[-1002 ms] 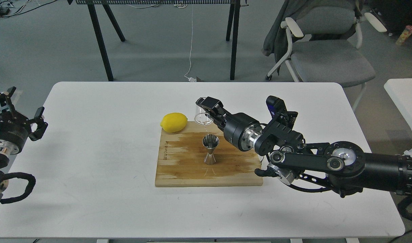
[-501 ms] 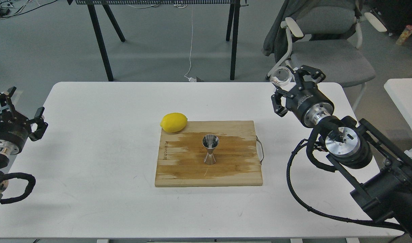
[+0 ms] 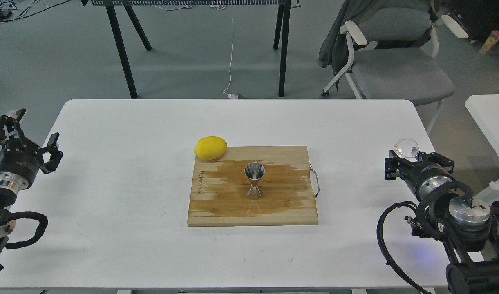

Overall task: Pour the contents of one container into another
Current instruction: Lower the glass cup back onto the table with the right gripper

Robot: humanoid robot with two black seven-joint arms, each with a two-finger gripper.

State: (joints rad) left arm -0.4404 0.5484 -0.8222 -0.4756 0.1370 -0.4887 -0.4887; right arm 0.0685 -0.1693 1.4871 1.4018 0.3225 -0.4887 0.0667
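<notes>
The shiny steel jigger [image 3: 254,179] stands upright in the middle of the wooden cutting board [image 3: 216,208], on a dark wet patch. The small clear glass cup [image 3: 406,148] is far to the right, above the table's right edge. It sits at the tip of my right gripper [image 3: 412,157], which I see from behind and which looks shut on it. The cup appears tilted, its round face towards me. At the table's left edge, well away from the board, my left gripper [image 3: 28,130] hangs open and holds nothing.
A yellow lemon [image 3: 210,148] lies against the board's far left corner. A metal handle [image 3: 316,181] sticks out of the board's right side. A grey office chair [image 3: 396,69] and black table legs [image 3: 122,49] stand beyond the white table [image 3: 110,183].
My right arm has pulled the glass cup away from above the jigger, first up to the far right, then back down to the table's right edge. The left gripper shifted slightly.
</notes>
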